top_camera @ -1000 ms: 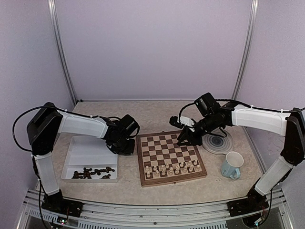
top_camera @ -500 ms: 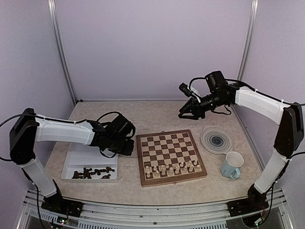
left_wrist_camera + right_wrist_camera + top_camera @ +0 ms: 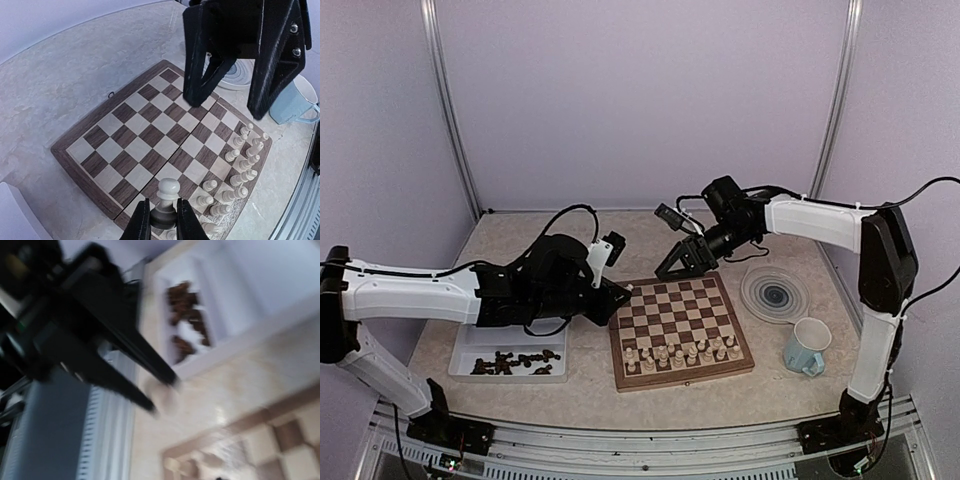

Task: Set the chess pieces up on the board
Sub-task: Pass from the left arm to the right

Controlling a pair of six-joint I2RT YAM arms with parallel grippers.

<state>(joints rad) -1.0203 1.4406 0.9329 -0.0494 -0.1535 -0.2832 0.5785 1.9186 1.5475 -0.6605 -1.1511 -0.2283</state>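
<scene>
The board (image 3: 677, 300) lies mid-table, with cream chess pieces (image 3: 680, 352) in two rows along its near side. Dark chess pieces (image 3: 515, 362) lie in the white tray (image 3: 510, 320). My left gripper (image 3: 620, 293) is at the board's left edge. In the left wrist view it (image 3: 163, 220) is shut on a cream pawn (image 3: 168, 192), held upright above the board (image 3: 145, 125). My right gripper (image 3: 678, 262) hovers over the middle of the board's far edge. In the left wrist view its fingers (image 3: 200, 65) stand wide apart with nothing between them. The right wrist view is motion-blurred.
A round grey-ringed plate (image 3: 775, 295) lies right of the board, with a pale blue mug (image 3: 807, 347) in front of it. The two grippers are close together over the board. The blurred right wrist view shows the tray (image 3: 235, 335).
My left arm has swung from the tray to the board's left edge with the pawn. My right gripper rose higher and moved left, to above the middle of the board's far edge.
</scene>
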